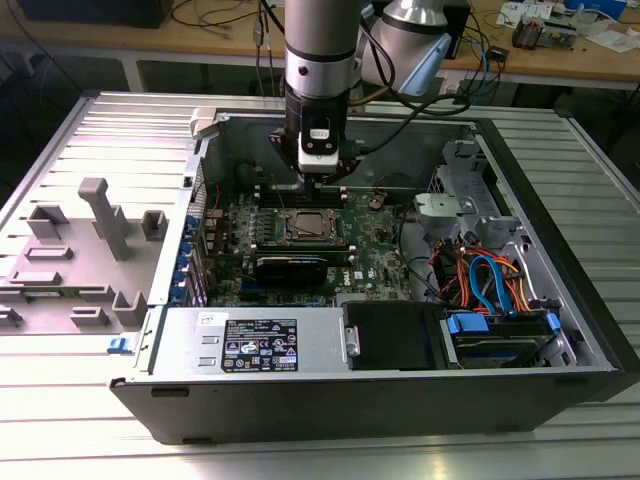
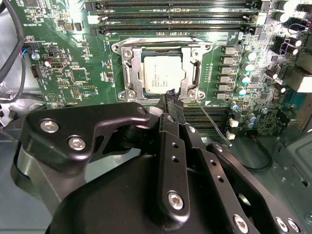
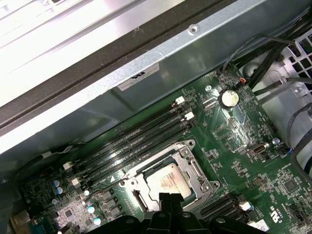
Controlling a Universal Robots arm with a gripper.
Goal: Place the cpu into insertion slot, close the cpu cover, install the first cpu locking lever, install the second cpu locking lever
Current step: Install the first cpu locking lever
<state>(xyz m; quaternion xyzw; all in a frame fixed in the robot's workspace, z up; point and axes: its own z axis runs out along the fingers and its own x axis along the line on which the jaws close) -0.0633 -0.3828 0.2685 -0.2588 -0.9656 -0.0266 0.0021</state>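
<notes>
Broadly, a slatted silver metal table point(image 1: 60, 140) carries everything. On it lies a large black and grey computer case point(image 1: 400, 410), its side open to the exterior view. At the exterior view's left, just beside the case, a grey plastic fixture point(image 1: 100, 215) of upright blocks stands on the table.

A silver-grey robot arm point(image 1: 320, 50) hangs upright over the middle of the case. Below it lies the green motherboard point(image 1: 385, 255), and a silver power supply box point(image 1: 255, 342) sits along the case's near wall. Long black memory slots point(image 2: 175, 14) run along the side of the socket away from that box.

The black hand point(image 2: 170, 97) hangs low at the socket's edge, its fingertips drawn together with nothing between them. Whether they touch the metal there I cannot tell.

The thin square silver metal cpu cover point(image 2: 130, 73) lies flat down over the socket. Through its cut-out centre shows the small flat square silver-grey cpu point(image 2: 160, 73), seated in the slot.

A thin wire lever point(image 2: 214, 124) slants away from the socket's corner across the board, close beside the hand.
</notes>
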